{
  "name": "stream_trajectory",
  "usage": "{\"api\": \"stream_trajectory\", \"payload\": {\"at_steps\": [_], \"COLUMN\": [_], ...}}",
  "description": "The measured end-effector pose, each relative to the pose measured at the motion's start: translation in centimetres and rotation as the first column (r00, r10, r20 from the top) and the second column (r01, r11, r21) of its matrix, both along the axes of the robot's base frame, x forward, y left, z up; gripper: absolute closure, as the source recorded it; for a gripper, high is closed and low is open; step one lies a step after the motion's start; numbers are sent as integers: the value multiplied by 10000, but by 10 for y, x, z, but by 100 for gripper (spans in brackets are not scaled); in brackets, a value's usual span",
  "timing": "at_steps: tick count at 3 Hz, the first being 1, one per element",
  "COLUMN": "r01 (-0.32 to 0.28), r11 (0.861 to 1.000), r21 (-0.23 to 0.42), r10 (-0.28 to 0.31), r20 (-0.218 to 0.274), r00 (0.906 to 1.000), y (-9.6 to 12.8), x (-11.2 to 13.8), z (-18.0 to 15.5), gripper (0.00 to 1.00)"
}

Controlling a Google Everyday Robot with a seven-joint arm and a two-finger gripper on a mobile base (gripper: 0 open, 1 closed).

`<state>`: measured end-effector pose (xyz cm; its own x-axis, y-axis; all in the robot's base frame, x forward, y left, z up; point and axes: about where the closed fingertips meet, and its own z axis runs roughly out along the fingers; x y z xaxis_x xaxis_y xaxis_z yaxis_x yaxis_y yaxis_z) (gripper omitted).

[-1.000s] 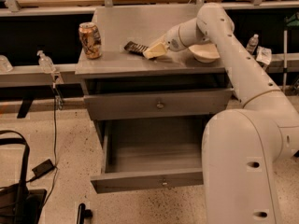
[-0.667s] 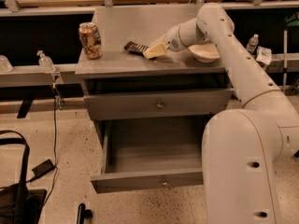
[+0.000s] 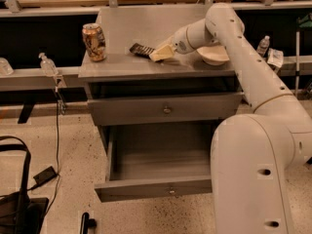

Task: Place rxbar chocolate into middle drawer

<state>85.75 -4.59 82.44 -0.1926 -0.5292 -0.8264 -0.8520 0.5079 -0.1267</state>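
One rxbar chocolate (image 3: 141,48) lies flat on the grey desk (image 3: 126,26), near the front edge and roughly mid-width. The gripper (image 3: 160,53) rests low over the desk at the bar's right end, touching or nearly touching it; its pale tip points left toward the bar. The gripper is closed; whether it holds the bar cannot be told. An orange-patterned can (image 3: 94,42) stands upright to the left of the bar, well apart. A pale bowl (image 3: 213,55) sits to the right of the gripper. Below the desk top, the upper drawer (image 3: 165,109) is shut and the middle drawer (image 3: 146,189) is pulled out.
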Motion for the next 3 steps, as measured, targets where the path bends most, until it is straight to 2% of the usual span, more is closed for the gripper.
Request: {"api": "stream_trajectory", "payload": {"at_steps": [3], "r01": [0], "r11": [10000], "r21": [0], "r10": [0], "r20": [1], "r00": [10000], "y": [0], "x": [0], "z": [0], "gripper": [100]}}
